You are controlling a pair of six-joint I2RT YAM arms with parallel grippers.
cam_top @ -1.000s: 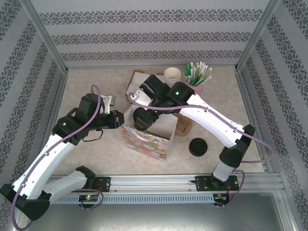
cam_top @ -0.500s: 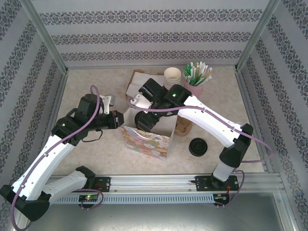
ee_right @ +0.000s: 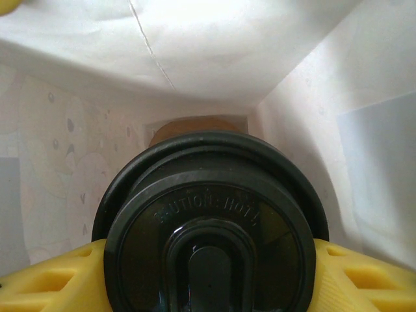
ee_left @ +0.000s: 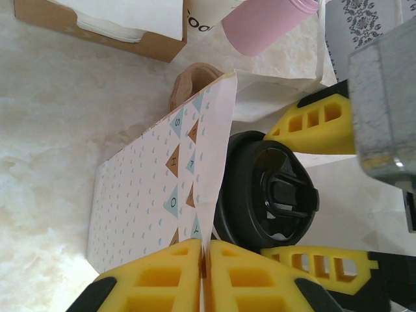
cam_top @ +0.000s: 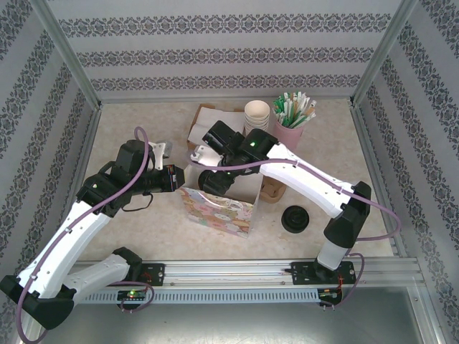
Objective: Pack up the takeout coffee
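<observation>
The right gripper (ee_right: 207,281) clamps the coffee cup (ee_right: 209,214) inside the paper bag (ee_left: 148,190), whose left rim the left gripper (ee_left: 205,274) pinches.

The marbled table (cam_top: 166,231) bears a bag (cam_top: 219,211) (patterned), lid pile (cam_top: 295,218), cups (cam_top: 257,113).

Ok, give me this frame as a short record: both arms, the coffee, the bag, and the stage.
left end effector: shut on the paper bag rim
right end effector: shut on the takeout coffee, gripping its lid
takeout coffee: in the bag's open mouth, bag walls around it
stage: cup not yet released
nearby: black lid pile on the table, right of the bag
</observation>
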